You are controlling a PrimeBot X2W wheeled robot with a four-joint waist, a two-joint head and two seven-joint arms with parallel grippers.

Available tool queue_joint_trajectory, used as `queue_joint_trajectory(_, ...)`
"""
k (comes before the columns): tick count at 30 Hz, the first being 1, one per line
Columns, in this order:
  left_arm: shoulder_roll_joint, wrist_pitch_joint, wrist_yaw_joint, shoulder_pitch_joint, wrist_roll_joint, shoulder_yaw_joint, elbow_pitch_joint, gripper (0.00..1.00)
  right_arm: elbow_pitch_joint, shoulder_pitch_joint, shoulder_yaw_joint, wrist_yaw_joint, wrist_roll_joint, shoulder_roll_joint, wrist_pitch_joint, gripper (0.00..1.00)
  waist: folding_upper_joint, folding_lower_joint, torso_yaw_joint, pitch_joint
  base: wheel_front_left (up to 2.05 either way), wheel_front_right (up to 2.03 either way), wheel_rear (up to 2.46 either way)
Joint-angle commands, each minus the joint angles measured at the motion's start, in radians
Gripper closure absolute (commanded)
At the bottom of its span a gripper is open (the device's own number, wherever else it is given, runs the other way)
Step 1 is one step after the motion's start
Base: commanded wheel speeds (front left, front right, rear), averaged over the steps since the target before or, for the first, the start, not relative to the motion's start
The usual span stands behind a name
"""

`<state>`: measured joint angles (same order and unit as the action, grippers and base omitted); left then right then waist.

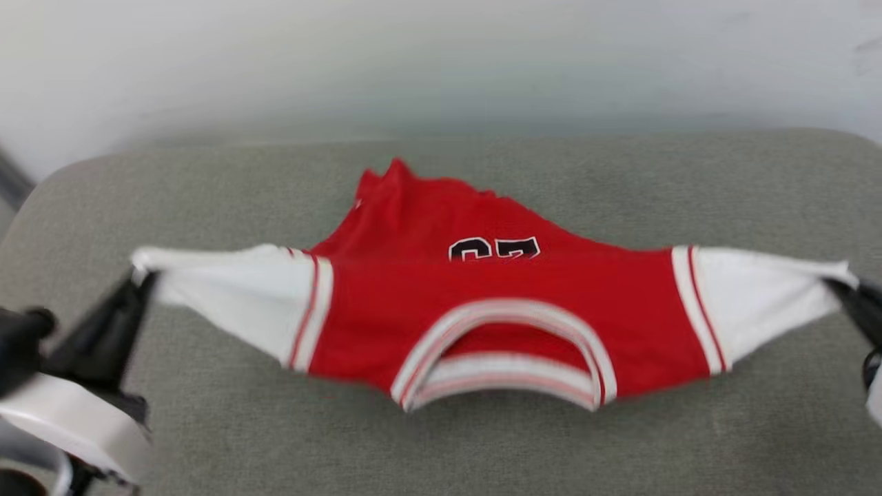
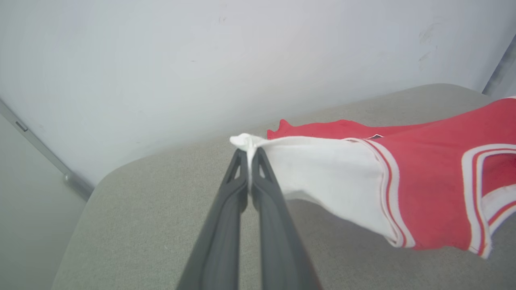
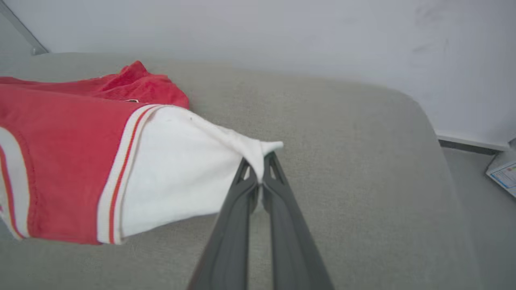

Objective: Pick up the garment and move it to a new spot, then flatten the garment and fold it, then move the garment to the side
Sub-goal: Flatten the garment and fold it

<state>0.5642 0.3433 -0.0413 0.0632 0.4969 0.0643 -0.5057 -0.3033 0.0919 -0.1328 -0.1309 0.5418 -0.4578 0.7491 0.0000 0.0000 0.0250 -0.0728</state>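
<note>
I hold the red jersey shirt with white short sleeves (image 1: 496,303) stretched over the grey fabric-covered surface (image 1: 441,448), left gripper (image 2: 250,155) and right gripper (image 3: 261,161) each clamped on a sleeve tip.

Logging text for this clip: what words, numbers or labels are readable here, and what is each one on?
Garment, red front: black white-outlined lettering looks like "C7" in the head view, but it is blurred and partly hidden behind a fold, so it is not surely readable.
Paper at the right edge of the right wrist view: printed, too small to read.
No other text.
</note>
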Motion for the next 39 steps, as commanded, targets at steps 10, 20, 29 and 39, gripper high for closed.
queue_joint_trajectory(10,0.086,-0.005,0.02,-0.272,0.027,0.12,-0.071,1.0,-0.062,0.27,-0.058,0.001,0.064,0.003,0.015,1.0,0.0,0.0,-0.049,0.027,0.0,0.0,0.0)
queue_joint_trajectory(20,0.166,0.035,0.044,-0.548,-0.003,0.105,0.006,1.0,0.005,0.556,-0.028,0.001,0.035,0.017,0.004,1.0,0.0,0.0,-0.082,-0.042,0.0,0.0,0.0)
queue_joint_trajectory(29,0.198,0.028,0.021,-0.826,-0.015,0.026,0.176,1.0,0.104,0.768,0.034,0.001,-0.009,-0.012,-0.051,1.0,0.0,0.0,-0.096,-0.211,0.0,0.0,0.0)
queue_joint_trajectory(39,0.149,-0.078,0.002,-1.271,-0.084,-0.091,0.467,1.0,0.315,1.092,0.097,0.001,-0.087,-0.024,-0.193,1.0,0.0,0.0,-0.093,-0.444,0.0,0.0,0.0)
